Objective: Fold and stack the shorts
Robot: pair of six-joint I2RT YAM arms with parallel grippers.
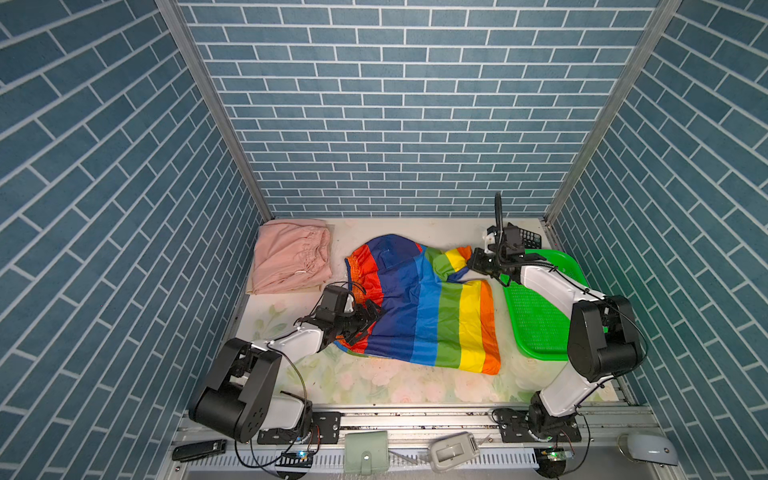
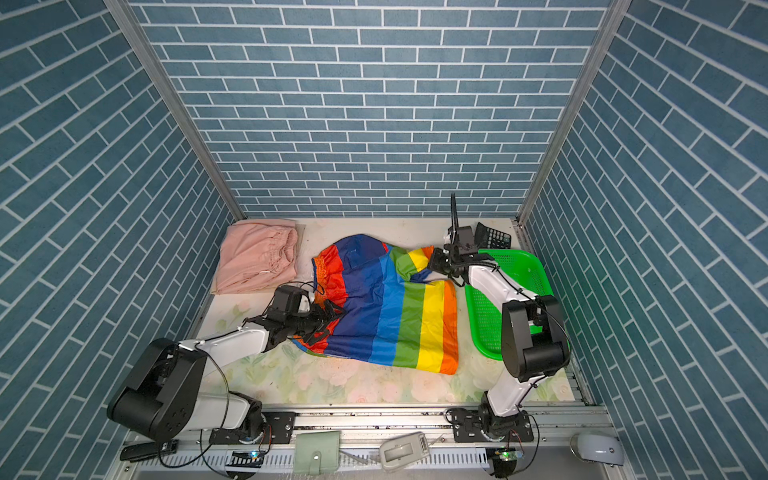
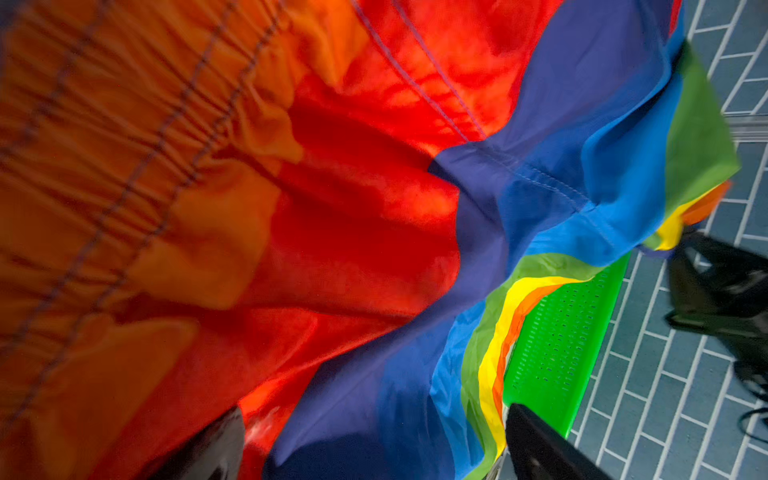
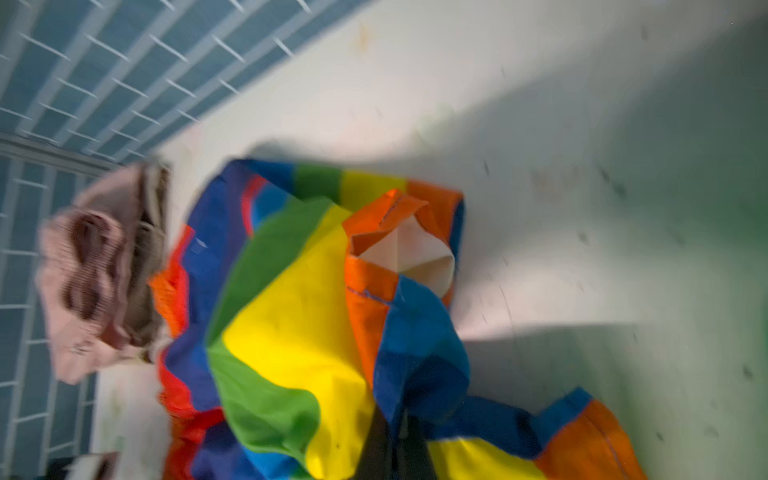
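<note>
The rainbow shorts (image 1: 424,307) lie spread on the table (image 1: 374,386), and we note the right gripper (image 1: 473,261) clamped on their bunched far leg beside the green basket (image 1: 536,328), the left gripper (image 1: 368,319) splayed wide over the waistband, and the pink shorts (image 1: 291,257) folded far left.

Enclosure: 3 walls (image 1: 399,104), blue brick-pattern w/ white joints.
Alu corner posts (image 1: 214,104) at rear L/R; pale floral-print table top (image 1: 374,386); alu rail (image 1: 415,419) along front edge. Light even, soft shadows.
</note>
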